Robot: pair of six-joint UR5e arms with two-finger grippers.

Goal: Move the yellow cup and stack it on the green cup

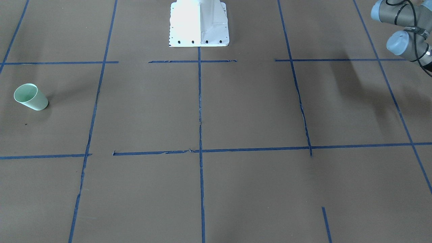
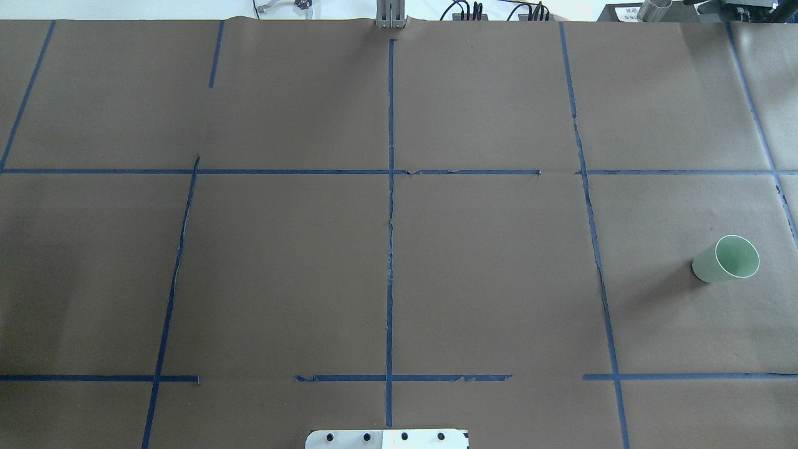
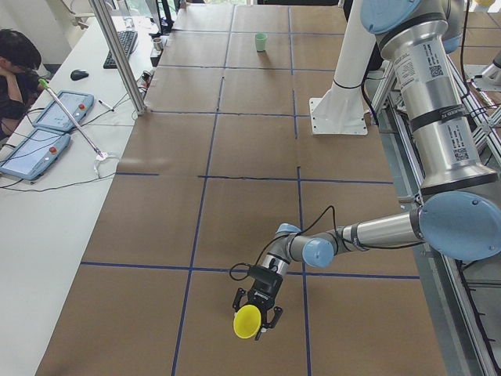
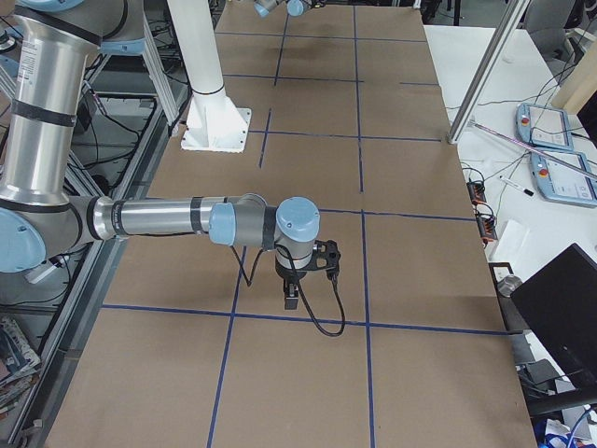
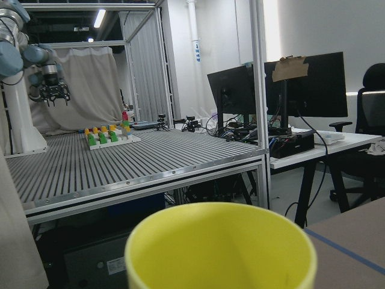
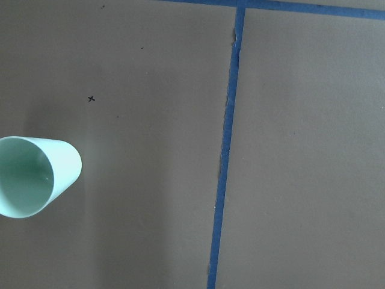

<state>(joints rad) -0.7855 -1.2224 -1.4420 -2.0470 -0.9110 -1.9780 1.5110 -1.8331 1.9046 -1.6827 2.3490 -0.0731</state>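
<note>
The yellow cup [image 3: 247, 322] hangs above the brown table near its end, between the fingers of my left gripper [image 3: 257, 313]; the fingers press on it. Its rim fills the bottom of the left wrist view [image 5: 219, 253], its open end up. The green cup [image 1: 31, 97] [image 2: 726, 259] [image 3: 261, 41] stands upright far across the table on my right side. The right wrist camera looks down on the green cup [image 6: 33, 176] at its left edge. My right gripper [image 4: 291, 301] points down over the table; open or shut I cannot tell.
Blue tape lines grid the brown paper. The white robot base [image 1: 199, 23] [image 2: 386, 439] stands at mid-edge. A metal post [image 3: 117, 55], pendant tablets [image 3: 35, 149] and a seated person [image 3: 16, 63] are beside the table. Left arm joints [image 1: 401, 27] show at a corner.
</note>
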